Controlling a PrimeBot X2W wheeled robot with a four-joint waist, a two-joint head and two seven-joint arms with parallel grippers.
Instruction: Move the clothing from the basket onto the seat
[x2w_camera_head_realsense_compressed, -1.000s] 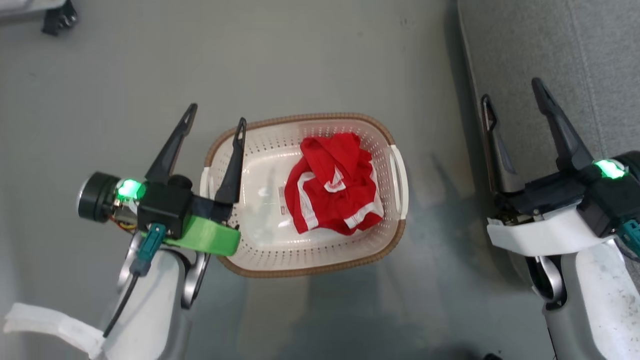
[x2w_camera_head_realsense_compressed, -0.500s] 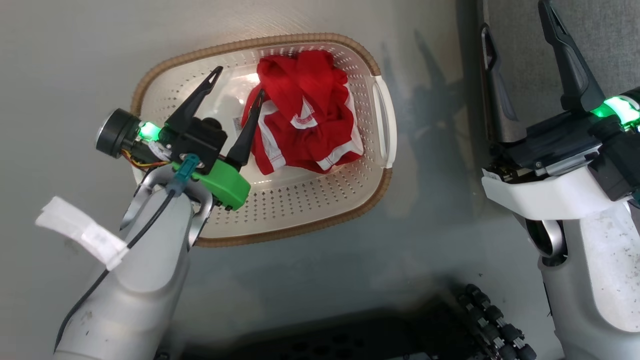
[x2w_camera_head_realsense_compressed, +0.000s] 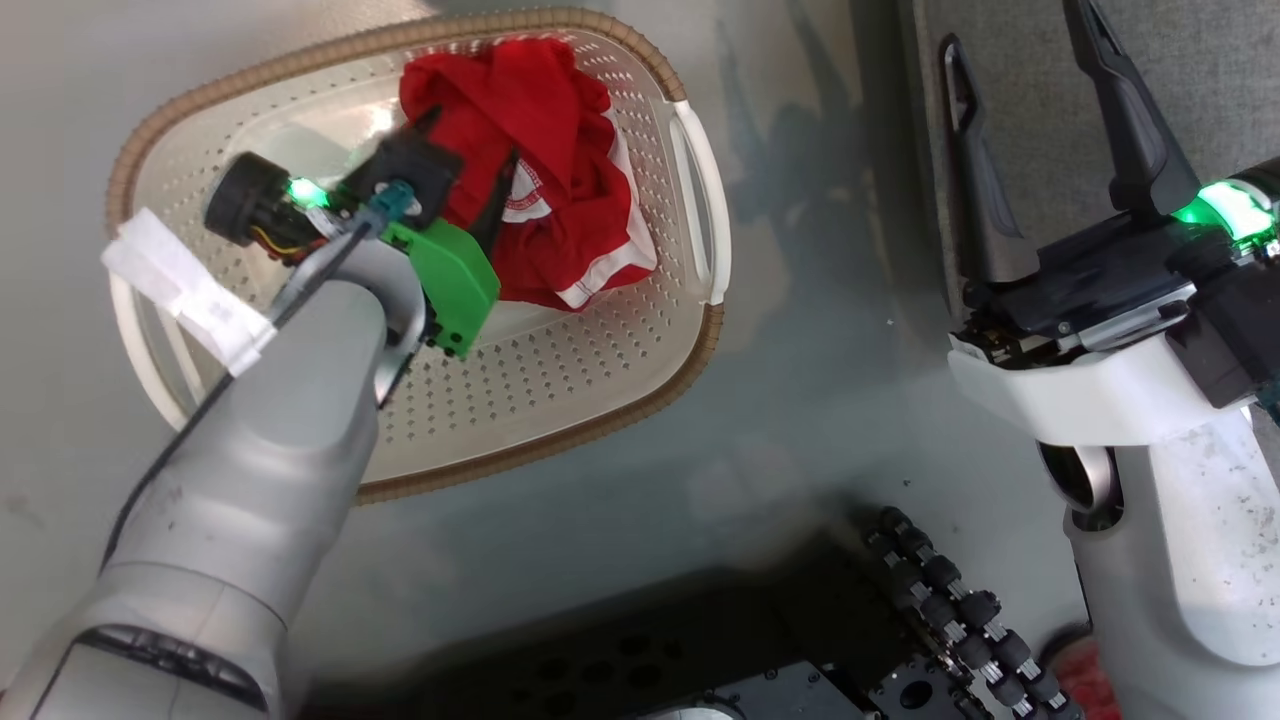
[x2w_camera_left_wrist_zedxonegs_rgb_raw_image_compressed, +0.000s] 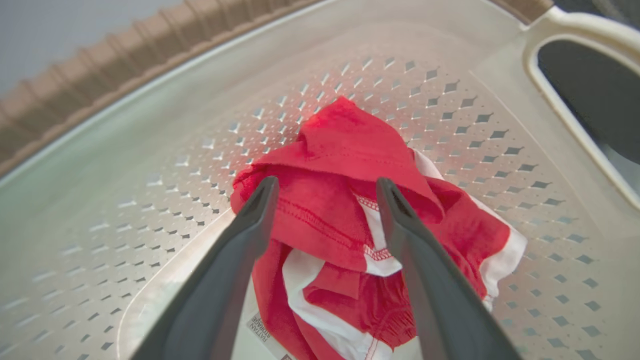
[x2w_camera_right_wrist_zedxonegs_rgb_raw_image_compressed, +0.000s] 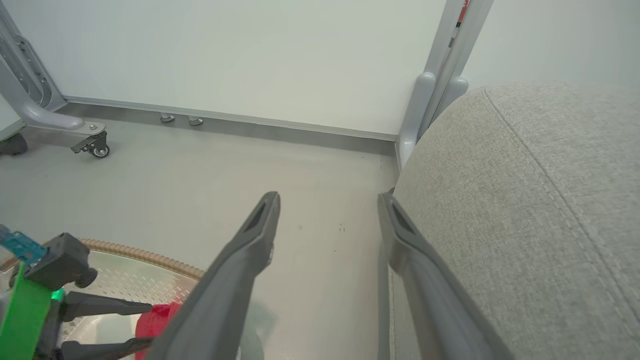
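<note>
Left tool (x2w_camera_left_wrist_zedxonegs_rgb_raw_image_compressed: 326, 185): yours stands wide, down inside the basket, holding nothing. Its two fingers straddle the top fold of the clothing.
Left fingers (x2w_camera_left_wrist_zedxonegs_rgb_raw_image_compressed: 250, 225): in your left wrist view one lies at the heap's 9 o'clock edge and the other crosses its middle. You can't tell whether they press into the cloth.
Right tool (x2w_camera_right_wrist_zedxonegs_rgb_raw_image_compressed: 328, 197): also wide and empty. You'll find it at 2 o'clock in the head view, raised over the seat's edge.
Right fingers (x2w_camera_right_wrist_zedxonegs_rgb_raw_image_compressed: 240, 260): in the right wrist view one hangs over the floor and the other runs along the seat's side.
Clothing (x2w_camera_head_realsense_compressed: 530, 110): a crumpled red heap with white trim. It sits in the basket toward 1 o'clock, near the handle.
Basket (x2w_camera_head_realsense_compressed: 560, 360): on the floor at 11 o'clock from you, cream and perforated with a brown rim. Its 7 o'clock half is bare.
Handle (x2w_camera_head_realsense_compressed: 712, 220): white, at the basket's 3 o'clock end, the side nearest the seat.
Label (x2w_camera_left_wrist_zedxonegs_rgb_raw_image_compressed: 260, 325): paper, on the basket bottom, partly under the heap.
Seat (x2w_camera_right_wrist_zedxonegs_rgb_raw_image_compressed: 525, 200): grey fabric, at 1 to 2 o'clock from you, apart from the basket with a strip of floor between. No cloth lies on the part you can see.
Floor (x2w_camera_head_realsense_compressed: 600, 540): grey, under the basket.
</note>
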